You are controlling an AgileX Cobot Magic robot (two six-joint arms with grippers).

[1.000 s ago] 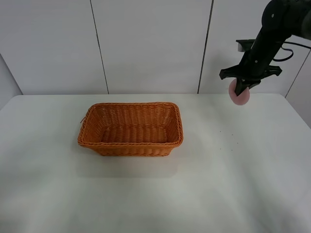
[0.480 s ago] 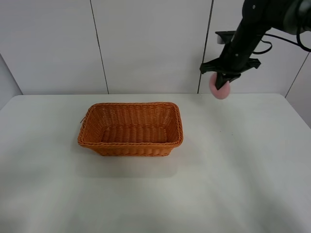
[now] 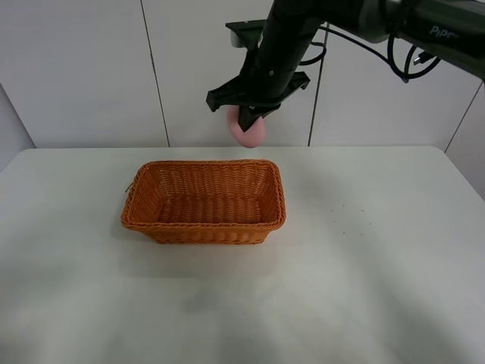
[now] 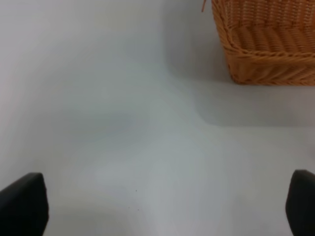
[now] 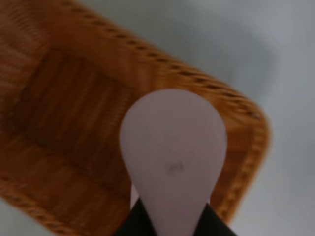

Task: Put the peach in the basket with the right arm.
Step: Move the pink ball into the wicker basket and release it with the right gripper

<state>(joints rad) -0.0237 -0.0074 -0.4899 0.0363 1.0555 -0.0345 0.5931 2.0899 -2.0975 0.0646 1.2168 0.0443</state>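
The pink peach hangs in the air, held by my right gripper, which is shut on it above the far right part of the orange wicker basket. In the right wrist view the peach fills the middle, its tip pointing away, with the basket blurred beneath it. The basket's inside looks empty. My left gripper is open, its two black fingertips wide apart over bare white table, and a corner of the basket shows beyond them.
The white table spreads around the basket on all sides. A white panelled wall rises behind the far edge. The right arm reaches in from the upper right.
My right arm has swung left with the peach, from over the table's far right side to above the basket's far right part. The basket has not moved.
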